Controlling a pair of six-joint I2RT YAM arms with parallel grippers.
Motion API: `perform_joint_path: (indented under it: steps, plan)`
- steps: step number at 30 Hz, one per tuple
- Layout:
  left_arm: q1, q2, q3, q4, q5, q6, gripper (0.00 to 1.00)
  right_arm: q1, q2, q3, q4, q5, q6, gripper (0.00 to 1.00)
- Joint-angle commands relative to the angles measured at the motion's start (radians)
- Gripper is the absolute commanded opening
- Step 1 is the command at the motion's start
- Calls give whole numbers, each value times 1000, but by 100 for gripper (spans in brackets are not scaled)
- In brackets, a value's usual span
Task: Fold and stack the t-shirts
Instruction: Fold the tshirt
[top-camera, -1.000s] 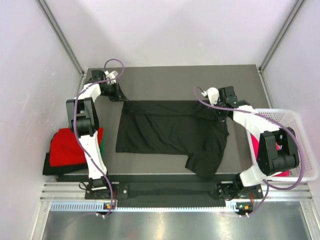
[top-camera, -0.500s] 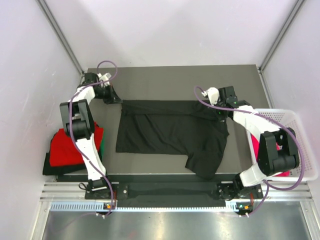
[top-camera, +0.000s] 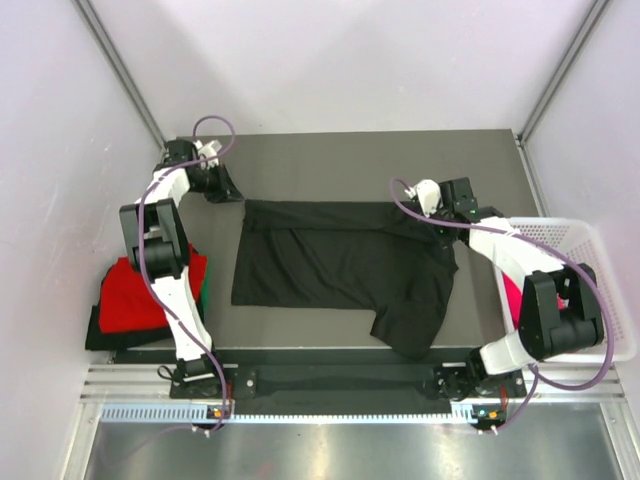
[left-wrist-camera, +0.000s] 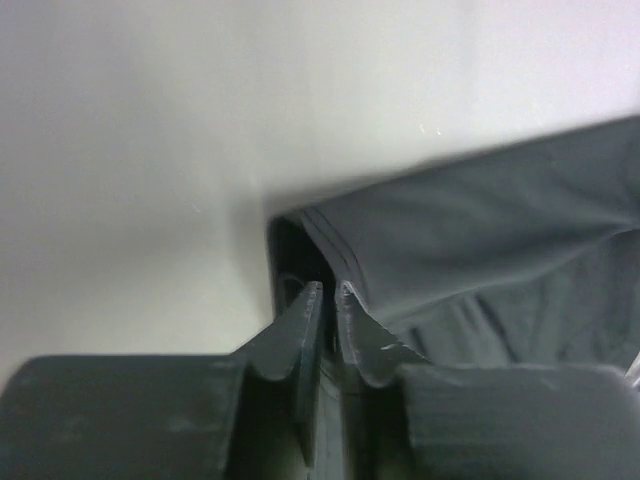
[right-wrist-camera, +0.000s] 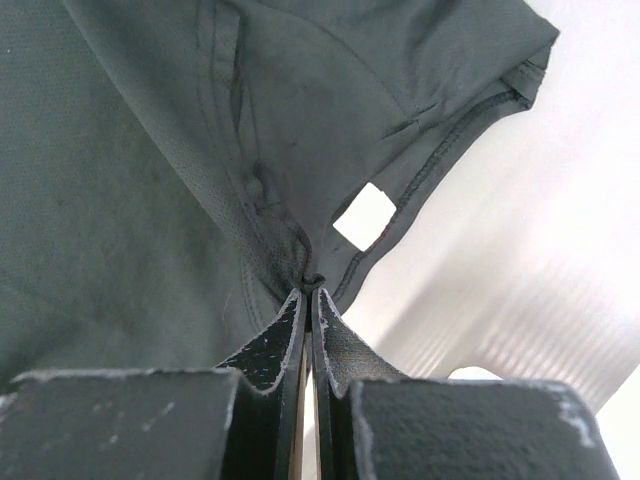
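Though unclear overhead, R tool (right-wrist-camera: 308, 292) pinches black tee (right-wrist-camera: 130, 170).

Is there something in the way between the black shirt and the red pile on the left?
Yes, the left arm. Seen from above, it runs between the black t-shirt and the red t-shirt pile, and hangs partly over the pile. Nothing else shows on the table between them.

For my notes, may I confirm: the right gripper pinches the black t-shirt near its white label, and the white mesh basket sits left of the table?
Not quite: the white mesh basket sits right of the table, as the top external view shows.
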Motion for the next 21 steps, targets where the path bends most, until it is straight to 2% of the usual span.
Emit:
perform_joint_path:
  steps: [1, 3, 6, 13, 16, 21]
  plan:
    - [3, 10, 96, -51, -36, 30, 21, 8, -38, -4, 19, 10, 0, 0]
    - [3, -51, 56, -19, -67, 59, 29, 8, -36, -5, 20, 6, 0, 0]
    - [0, -171, -99, 23, -64, 118, 52, 8, -20, 3, 20, -2, 2, 0]
    - [-25, -228, -156, -218, -32, 210, 42, 10, 11, 23, 16, -13, 9, 0]
    - [-28, -243, -200, -229, -35, 221, 43, 8, 16, 21, 14, -11, 9, 0]
    - [-53, -208, -191, -272, -66, 233, 41, 8, 22, 24, 14, -13, 9, 0]
